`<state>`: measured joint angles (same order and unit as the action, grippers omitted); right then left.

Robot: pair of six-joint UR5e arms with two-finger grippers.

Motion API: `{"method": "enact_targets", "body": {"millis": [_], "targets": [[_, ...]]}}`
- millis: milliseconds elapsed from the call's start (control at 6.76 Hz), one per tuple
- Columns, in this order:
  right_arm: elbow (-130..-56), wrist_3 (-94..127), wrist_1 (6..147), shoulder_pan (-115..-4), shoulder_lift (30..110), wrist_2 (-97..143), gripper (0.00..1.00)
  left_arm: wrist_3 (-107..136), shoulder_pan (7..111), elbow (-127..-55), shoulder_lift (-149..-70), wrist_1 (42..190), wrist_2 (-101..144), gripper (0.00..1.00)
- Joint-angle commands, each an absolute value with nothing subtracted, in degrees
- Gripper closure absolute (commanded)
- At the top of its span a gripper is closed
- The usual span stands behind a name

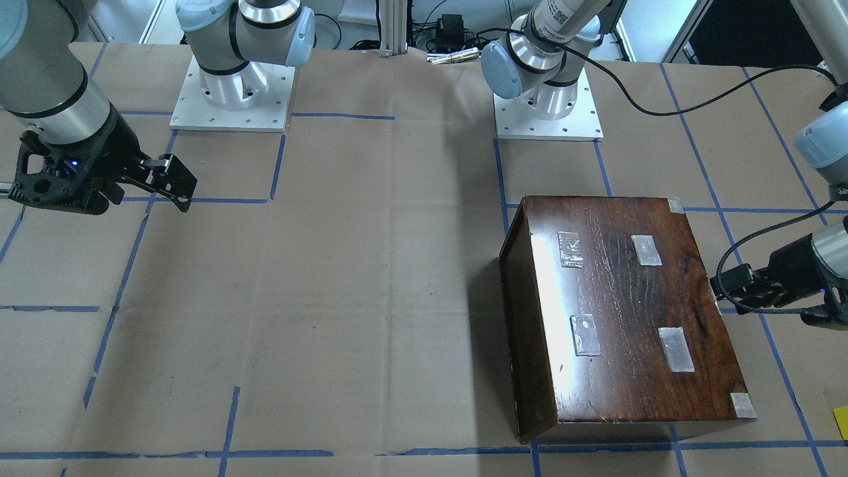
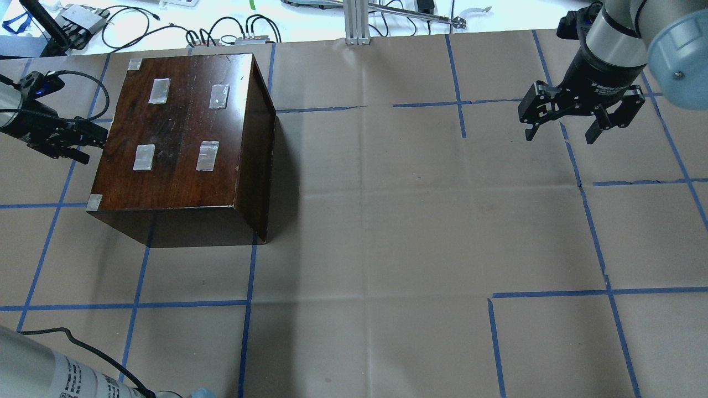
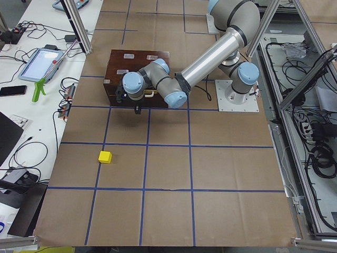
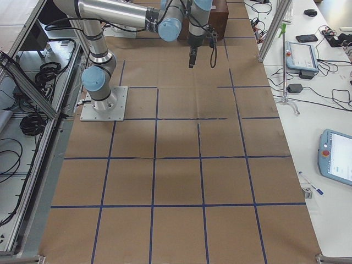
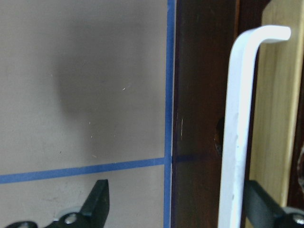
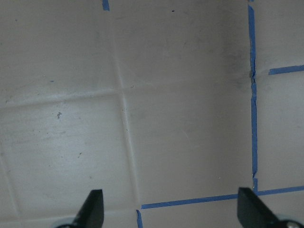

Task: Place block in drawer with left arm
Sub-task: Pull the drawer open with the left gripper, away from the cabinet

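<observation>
The yellow block (image 3: 105,156) lies on the paper-covered table, far from the cabinet; only a sliver of it shows at the edge of the front-facing view (image 1: 841,421). The dark-brown cabinet (image 2: 177,132) stands with its taped top up. No drawer tray sticks out of it in the overhead view. My left gripper (image 2: 83,145) is open at the cabinet's front side. In the left wrist view the left gripper (image 5: 178,209) has its fingers on either side of a white bar handle (image 5: 237,128), which lies against a pale-wood strip (image 5: 274,118). My right gripper (image 2: 560,131) hangs open and empty above bare paper.
Blue tape lines (image 2: 249,304) grid the brown paper. The arm bases (image 1: 232,93) stand at the robot's side of the table. Cables and devices (image 2: 138,27) lie beyond the far edge. A black cable (image 1: 735,255) loops by the left wrist.
</observation>
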<state>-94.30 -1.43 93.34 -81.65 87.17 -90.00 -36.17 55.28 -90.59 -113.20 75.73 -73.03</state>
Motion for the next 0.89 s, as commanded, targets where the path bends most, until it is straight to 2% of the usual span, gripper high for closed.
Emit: {"method": "enact_targets", "body": {"millis": [0, 739], "targets": [[-94.3, -1.5, 93.3, -81.7, 87.1, -90.0, 0.0, -36.0, 55.3, -90.4, -113.3, 75.4, -73.4, 0.02], [-94.3, -1.5, 93.3, -81.7, 87.2, -90.0, 0.0, -36.6, 52.6, -88.6, -115.0, 72.4, -80.2, 0.01]]}}
